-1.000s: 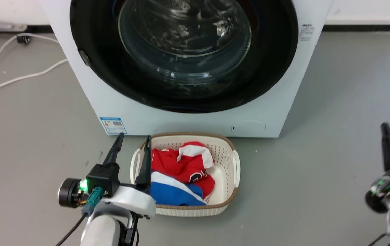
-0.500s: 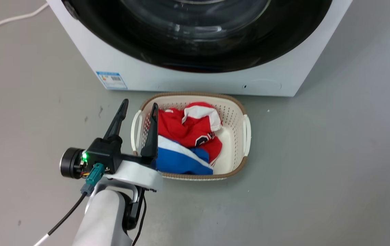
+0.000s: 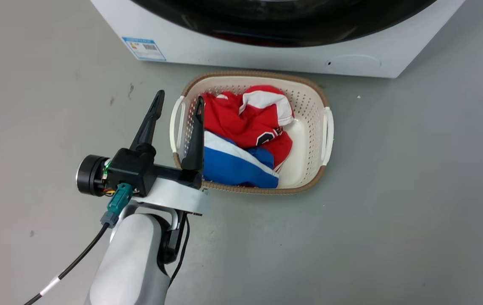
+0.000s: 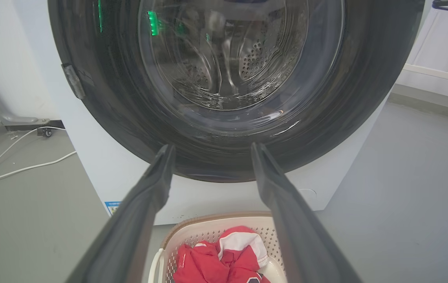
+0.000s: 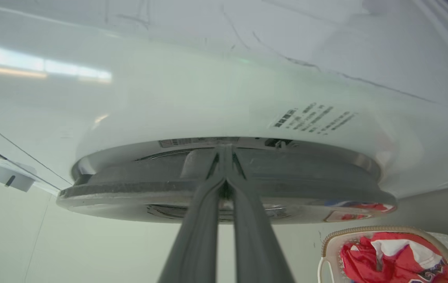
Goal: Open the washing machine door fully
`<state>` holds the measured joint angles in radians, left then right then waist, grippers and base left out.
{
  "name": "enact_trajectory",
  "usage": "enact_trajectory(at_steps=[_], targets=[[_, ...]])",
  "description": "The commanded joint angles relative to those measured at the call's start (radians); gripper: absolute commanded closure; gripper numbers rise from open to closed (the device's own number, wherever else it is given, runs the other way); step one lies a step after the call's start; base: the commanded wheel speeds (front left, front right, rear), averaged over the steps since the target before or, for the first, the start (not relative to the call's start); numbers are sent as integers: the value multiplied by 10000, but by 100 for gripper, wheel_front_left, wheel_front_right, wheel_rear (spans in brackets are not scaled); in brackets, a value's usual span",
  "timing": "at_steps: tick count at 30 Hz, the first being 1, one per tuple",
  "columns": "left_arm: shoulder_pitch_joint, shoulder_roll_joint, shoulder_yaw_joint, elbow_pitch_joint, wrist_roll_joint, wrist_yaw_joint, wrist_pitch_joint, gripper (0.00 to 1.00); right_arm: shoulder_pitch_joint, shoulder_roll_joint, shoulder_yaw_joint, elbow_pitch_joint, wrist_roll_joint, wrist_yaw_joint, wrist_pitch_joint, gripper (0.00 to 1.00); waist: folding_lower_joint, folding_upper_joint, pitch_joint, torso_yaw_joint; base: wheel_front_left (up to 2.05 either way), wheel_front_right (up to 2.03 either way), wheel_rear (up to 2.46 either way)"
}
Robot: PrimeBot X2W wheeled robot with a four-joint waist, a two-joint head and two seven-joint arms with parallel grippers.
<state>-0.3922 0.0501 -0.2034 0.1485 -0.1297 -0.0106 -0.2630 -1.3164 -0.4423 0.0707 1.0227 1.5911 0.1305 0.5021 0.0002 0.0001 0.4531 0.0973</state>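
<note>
The grey floor (image 3: 393, 212) is stretching out beneath and around both sets of fingers. The washing machine (image 3: 266, 59) is standing just beyond the left gripper's (image 3: 180, 97) fingertips, its white front facing them. The washing machine door (image 4: 231, 78) is sitting close against that front. In the left wrist view, its glossy black ring and glass bowl are rising above and between the left fingers (image 4: 145, 204).

The cream laundry basket (image 3: 307, 103) is resting on the floor just short of the machine. Its near handle is lying below the gap between the two left fingers, and the outer finger is hanging over bare floor beside it. Red, white and blue clothes (image 3: 245, 127) are lying bunched in the basket, off to the inner side of that finger.

The left gripper is hovering with its fingers spread wide and nothing between them. The right gripper (image 5: 224, 153) is pointing at the door's rim, seen edge-on, with its fingers pressed together. Its tips are reaching the seam where the rim meets the white front, but whether they are touching it is unclear.

A blue label sticker (image 3: 144, 47) is showing low on the machine, beyond the outer left finger, and a small round flap (image 3: 357, 63) is sitting well off to the other side.
</note>
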Motion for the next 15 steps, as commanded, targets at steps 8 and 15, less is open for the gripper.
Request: enact_trajectory(at_steps=[8, 15], targets=[[-357, 2, -129, -161, -59, 116, -26, 0, -1246, 305, 797, 463, -713, 3, 433, 100, -2, -1, 558, 72, 0, 0, 0], [-476, 4, -276, -300, -75, 178, -26, 0, -1794, 623, 1113, 681, -1035, 4, 606, 100, -2, -1, 719, 100, 0, 0, 0]])
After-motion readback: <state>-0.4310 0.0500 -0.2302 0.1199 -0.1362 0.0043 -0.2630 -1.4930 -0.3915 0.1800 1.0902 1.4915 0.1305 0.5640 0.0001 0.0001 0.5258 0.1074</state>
